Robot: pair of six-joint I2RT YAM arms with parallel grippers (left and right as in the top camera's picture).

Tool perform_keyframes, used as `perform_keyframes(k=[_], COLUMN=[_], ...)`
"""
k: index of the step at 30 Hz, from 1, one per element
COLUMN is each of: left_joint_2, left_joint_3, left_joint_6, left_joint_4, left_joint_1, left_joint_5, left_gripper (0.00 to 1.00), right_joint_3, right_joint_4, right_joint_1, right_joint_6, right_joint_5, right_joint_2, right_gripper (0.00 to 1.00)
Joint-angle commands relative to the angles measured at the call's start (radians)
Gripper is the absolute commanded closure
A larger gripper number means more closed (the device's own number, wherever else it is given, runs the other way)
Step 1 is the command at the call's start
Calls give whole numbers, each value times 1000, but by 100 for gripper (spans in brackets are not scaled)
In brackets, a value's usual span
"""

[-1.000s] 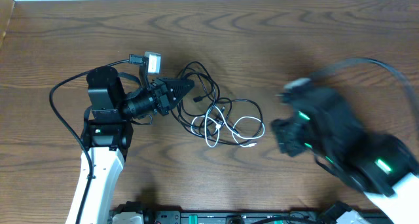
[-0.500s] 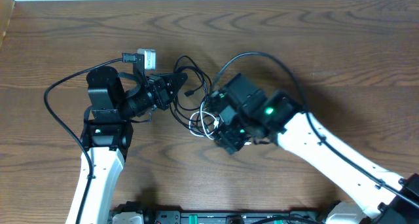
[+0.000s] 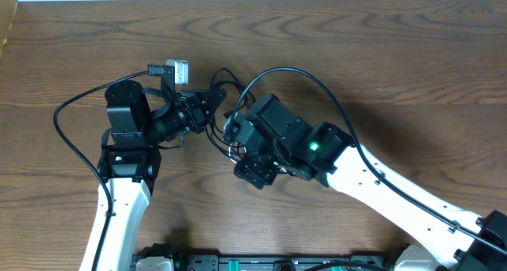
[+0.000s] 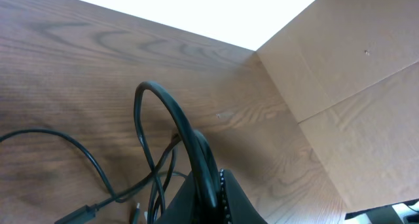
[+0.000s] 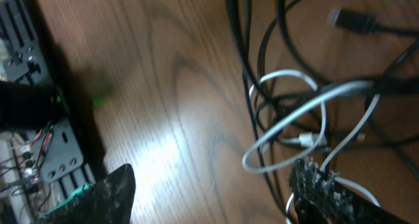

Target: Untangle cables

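We see open table (image 3: 396, 49) around the cables (image 5: 302, 140), loops without clear axis; left gripper (image 3: 224, 94) pressed together, right gripper (image 5: 209, 185) spread above them.

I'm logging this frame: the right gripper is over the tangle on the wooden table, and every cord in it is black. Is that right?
Not quite. The right gripper is over the cables on the wooden table, but not every cord is black: the right wrist view shows a white cord looped among the black ones.
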Motion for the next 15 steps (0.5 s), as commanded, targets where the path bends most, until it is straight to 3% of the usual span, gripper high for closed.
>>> perform_keyframes(k=[1,15], left_joint_2=[-2,-2], left_joint_3=[19,19], left_joint_6=[13,14], left_joint_4=[1,-2], left_joint_1=[3,3], left_joint_5=[-5,-5], left_gripper=[92,93], right_joint_3=[-1,-1], right_joint_4=[38,102], right_joint_1=[5,4], right_joint_6=[-18,219], right_joint_5=[-5,329], right_joint_2=[49,111], right_gripper=[31,32])
